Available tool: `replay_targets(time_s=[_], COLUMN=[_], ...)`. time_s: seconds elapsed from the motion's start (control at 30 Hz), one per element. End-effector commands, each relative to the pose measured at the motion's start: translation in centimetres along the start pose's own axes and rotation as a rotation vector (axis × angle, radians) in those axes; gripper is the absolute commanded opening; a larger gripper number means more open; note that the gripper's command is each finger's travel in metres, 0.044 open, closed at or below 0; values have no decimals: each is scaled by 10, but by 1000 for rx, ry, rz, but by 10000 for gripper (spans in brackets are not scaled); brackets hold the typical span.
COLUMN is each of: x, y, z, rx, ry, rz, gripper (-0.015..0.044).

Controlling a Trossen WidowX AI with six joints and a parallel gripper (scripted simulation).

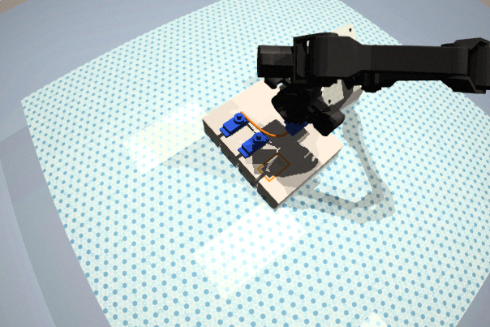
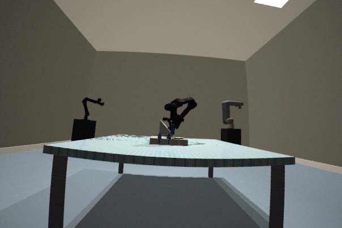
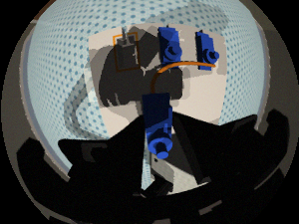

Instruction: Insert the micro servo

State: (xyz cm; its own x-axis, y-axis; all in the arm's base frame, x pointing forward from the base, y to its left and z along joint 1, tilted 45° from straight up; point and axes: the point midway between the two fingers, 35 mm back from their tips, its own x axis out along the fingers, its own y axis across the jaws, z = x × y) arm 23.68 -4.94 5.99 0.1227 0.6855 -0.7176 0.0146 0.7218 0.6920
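The loose blue micro servo (image 1: 295, 127) (image 2: 172, 130) (image 3: 156, 111) is held between the fingers of my gripper (image 1: 302, 121) (image 3: 156, 116), raised above the deck (image 1: 225, 110) (image 3: 199, 94). In the wrist view its output shaft points towards the camera. Its orange cable (image 1: 265, 132) (image 3: 186, 63) curves over towards the two seated blue servos (image 1: 234, 123) (image 1: 253, 144) (image 3: 169, 41) (image 3: 204, 51); whether it touches them is unclear. The orange-outlined empty pocket (image 1: 269, 180) (image 3: 115, 54) lies beside the seated servos, partly in shadow, with its side notch at the deck's edge. The fingertips are partly hidden in the top view.
A pale sloping panel (image 1: 345, 32) (image 2: 163, 127) stands at the deck's back, behind and partly below the arm. The deck rests on a dotted table top (image 1: 162, 222) (image 2: 226, 149). Two other arms (image 2: 86, 107) (image 2: 225, 111) stand on black pedestals in the background.
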Motion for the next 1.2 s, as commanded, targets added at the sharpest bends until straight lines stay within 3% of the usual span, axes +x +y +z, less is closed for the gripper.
replay_targets(time_s=[0.0,0.37,1.17], x=[-1,-1,-3], y=[21,38,39], z=[-1,5,99], rx=[1,1,-3], ry=[-6,-7,-12], rz=[2,3,3], gripper=[0,0,0])
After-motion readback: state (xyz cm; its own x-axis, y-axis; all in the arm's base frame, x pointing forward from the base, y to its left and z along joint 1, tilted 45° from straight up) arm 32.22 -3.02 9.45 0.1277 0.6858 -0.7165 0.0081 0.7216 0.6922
